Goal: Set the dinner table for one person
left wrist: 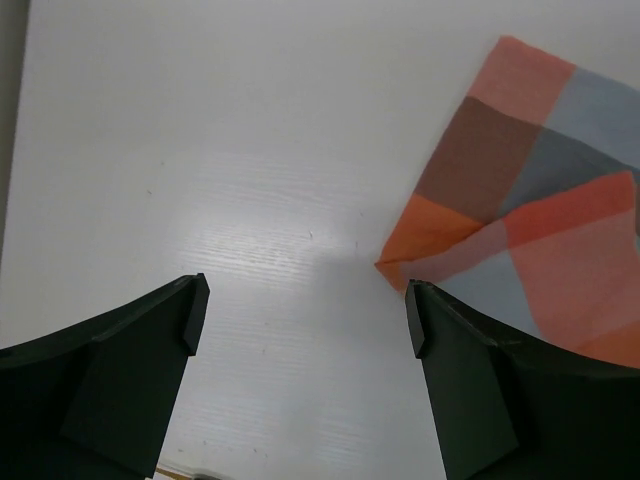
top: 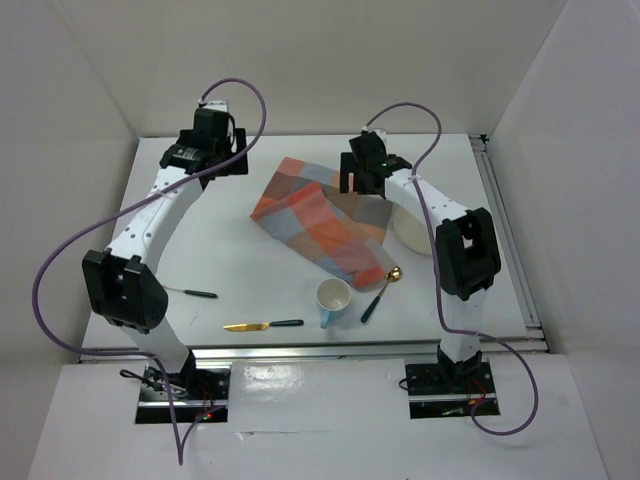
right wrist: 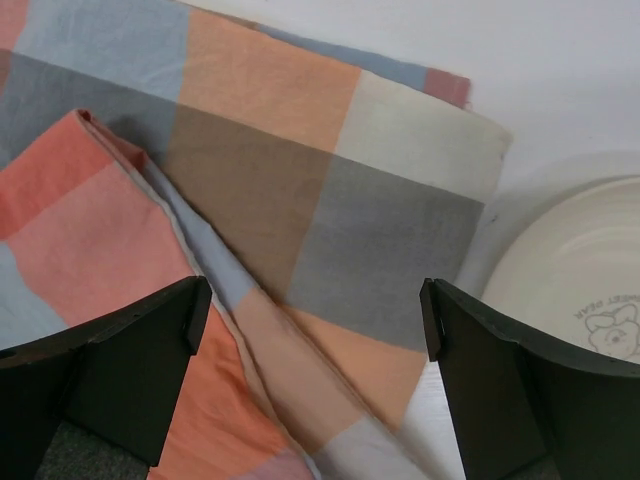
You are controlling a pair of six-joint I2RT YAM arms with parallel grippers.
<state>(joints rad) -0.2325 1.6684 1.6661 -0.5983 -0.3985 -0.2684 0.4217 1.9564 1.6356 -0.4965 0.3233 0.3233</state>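
The dinner table (top: 200,240) is a white top with metal rails. On it an orange, blue and grey checked mat (top: 318,218) lies askew, part of it folded over. My left gripper (top: 232,162) is open above bare table (left wrist: 200,150), just left of the mat's corner (left wrist: 410,255); its jaws (left wrist: 305,315) hold nothing. My right gripper (top: 358,185) is open over the mat's far right part (right wrist: 300,200), fingers (right wrist: 150,340) wide apart and empty. A cream plate (top: 408,232) lies right of the mat, partly under the right arm, its rim (right wrist: 580,290) beside my right finger.
A white and blue cup (top: 334,298) stands near the mat's near corner. A spoon (top: 380,290) with a gold bowl lies to its right. A gold-bladed knife (top: 262,325) lies near the front rail (top: 330,350), and a dark-handled utensil (top: 195,293) by the left arm.
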